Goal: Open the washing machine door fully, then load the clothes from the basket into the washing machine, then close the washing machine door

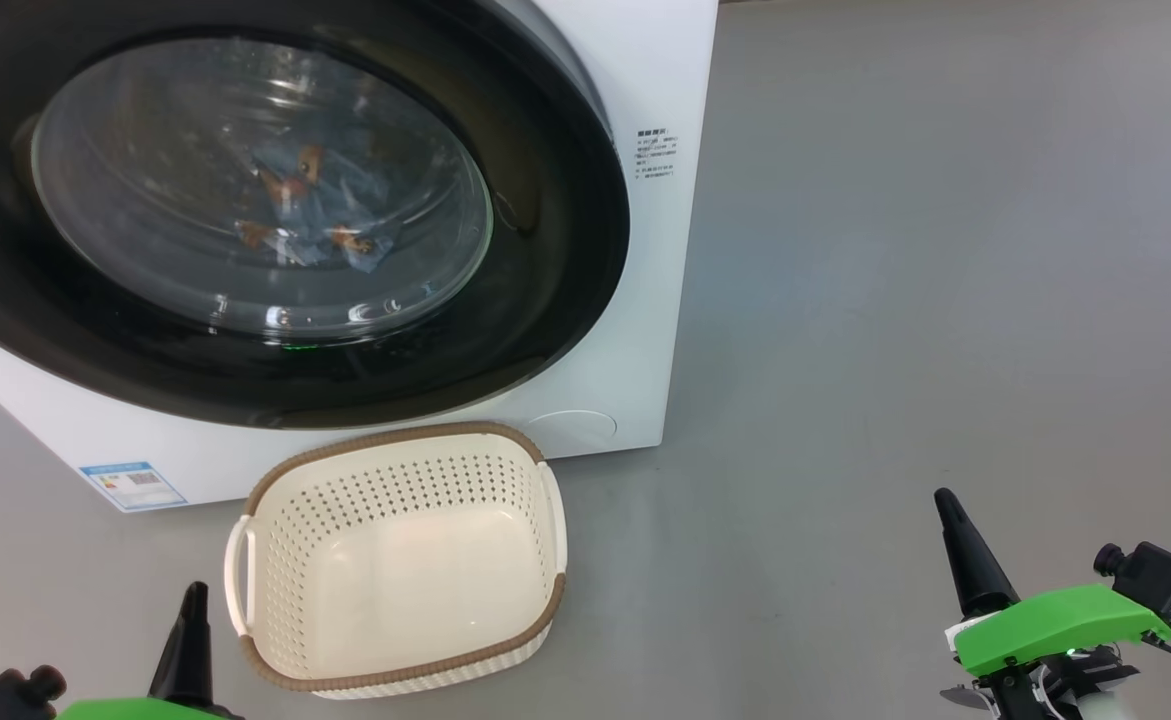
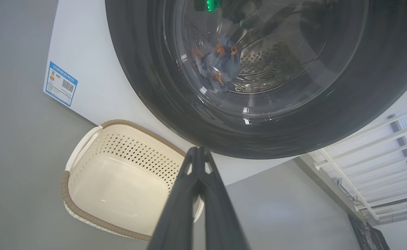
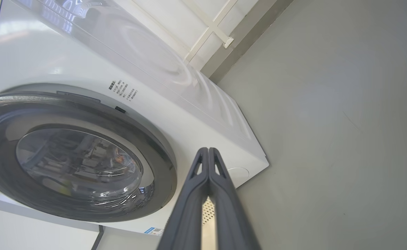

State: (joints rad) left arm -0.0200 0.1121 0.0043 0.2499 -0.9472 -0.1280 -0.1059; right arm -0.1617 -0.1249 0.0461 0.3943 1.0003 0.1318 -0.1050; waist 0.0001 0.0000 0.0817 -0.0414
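Head view, left to right.

- Lower left corner: left gripper (image 1: 193,605), fingers pressed together, nothing between them, tip pointing up the frame. The left wrist view shows the same pair (image 2: 198,152) closed to a single point.
- Just right of it: the basket (image 1: 385,442) on the grey floor (image 1: 895,300), touching or nearly touching the machine's foot. The bottom is bare cream, with no fabric in it.
- Blue label (image 1: 133,484) on the white front, up and left of the basket.
- Upper left and centre: the washing machine door (image 1: 545,250), its black ring lying against the front of the washing machine (image 1: 665,80). It looks seated, but I cannot tell whether the latch has caught.
- Behind the glass bowl: the clothes (image 1: 315,220), blue with orange-brown figures, inside the drum. They show more sharply in the left wrist view (image 2: 220,62).
- Lower right corner: right gripper (image 1: 945,505), fingers together and empty, well apart from the machine, with open floor between. In its wrist view (image 3: 208,152) the closed tips show against the machine's white front, between the door ring and the lower right corner.

Key relation: the door lies up the frame from both sets of fingers, and neither touches it. The left arm is the nearer one, sitting below the door's lower rim beside the basket. The right arm stands off to the side.

Judgement: loading looks done and the door is to. If anything remains, it is a firm press on the ring, best made by the left arm.
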